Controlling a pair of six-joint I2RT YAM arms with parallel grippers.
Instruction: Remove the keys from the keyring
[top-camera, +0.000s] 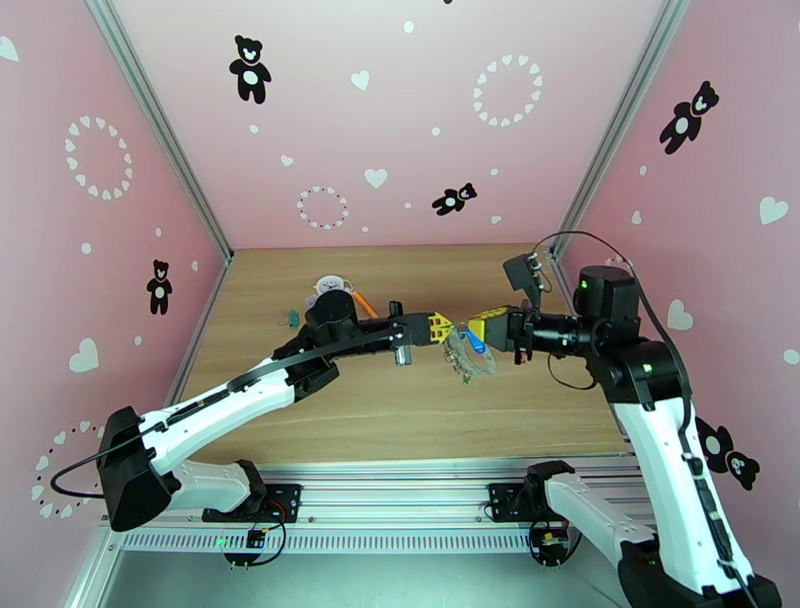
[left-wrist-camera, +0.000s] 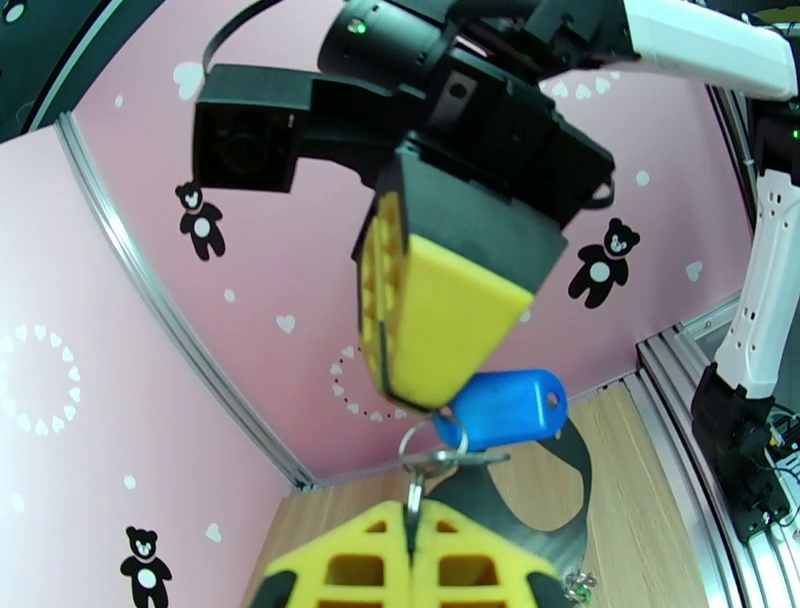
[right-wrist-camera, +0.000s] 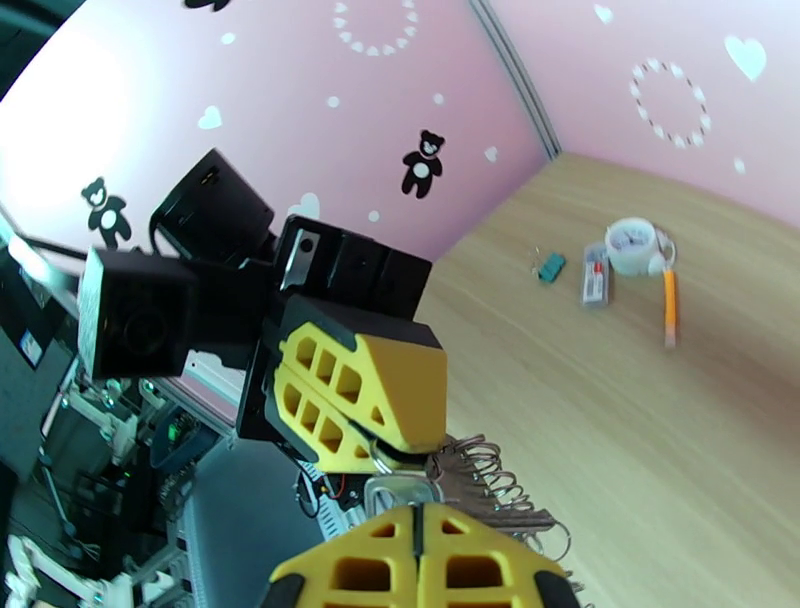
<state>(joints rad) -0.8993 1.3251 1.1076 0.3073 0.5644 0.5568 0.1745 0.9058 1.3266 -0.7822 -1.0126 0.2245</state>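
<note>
Both grippers meet tip to tip above the middle of the table. My left gripper (top-camera: 445, 328) (left-wrist-camera: 412, 512) is shut on a thin metal ring of the keyring (left-wrist-camera: 415, 440). The right gripper (top-camera: 476, 322) (right-wrist-camera: 418, 512) is shut on a small flat metal piece (right-wrist-camera: 400, 490), which looks like the head of the blue-tagged key. The blue tag (left-wrist-camera: 505, 408) (top-camera: 477, 345) hangs just under the right fingertips. A small silvery key (left-wrist-camera: 460, 458) lies crosswise by the ring. The black strap (left-wrist-camera: 545, 500) and chain (top-camera: 463, 362) (right-wrist-camera: 490, 480) dangle below.
At the back left of the table lie a round white disc (right-wrist-camera: 632, 245) (top-camera: 333, 286), an orange pen (right-wrist-camera: 668, 305), a red-and-white tag (right-wrist-camera: 595, 285) and a small teal tagged item (right-wrist-camera: 550, 266) (top-camera: 290, 318). Pink walls close three sides.
</note>
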